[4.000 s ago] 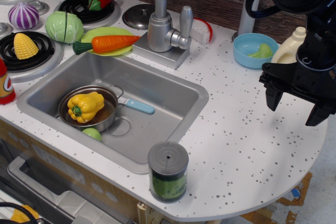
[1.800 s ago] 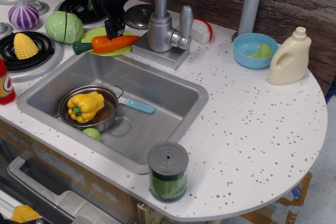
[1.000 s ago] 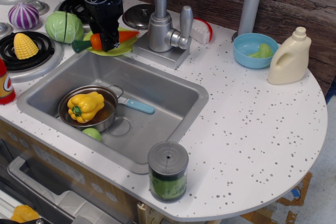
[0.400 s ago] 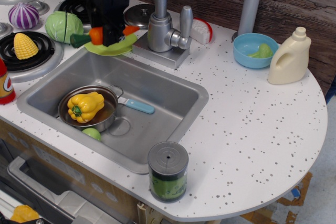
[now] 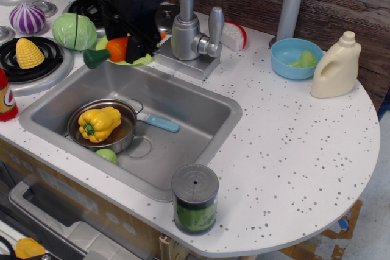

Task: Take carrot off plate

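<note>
The black robot gripper (image 5: 135,44) stood over the back left rim of the steel sink (image 5: 201,111), just left of the grey metal faucet (image 5: 189,25). Its fingers were closed around the middle of the long orange plastic toy carrot (image 5: 117,49), whose dark green stem cap stuck out to the left past the fingers while the tapered end was mostly hidden behind them. The carrot lay across the flat lime yellow-green plastic plate (image 5: 139,60); only slivers of the plate showed beneath and beside the gripper, and whether the carrot was touching the plate or lifted just above it could not be told.

Close by on the left sat a round green toy cabbage (image 5: 74,31), with a purple onion (image 5: 28,18) and a yellow corn cob (image 5: 28,53) on the stove burners further left. Inside the sink, a small metal pot (image 5: 125,132) held a yellow bell pepper (image 5: 99,123). Well apart to the right stood a light blue bowl (image 5: 294,58) and a cream plastic bottle (image 5: 337,66).
</note>
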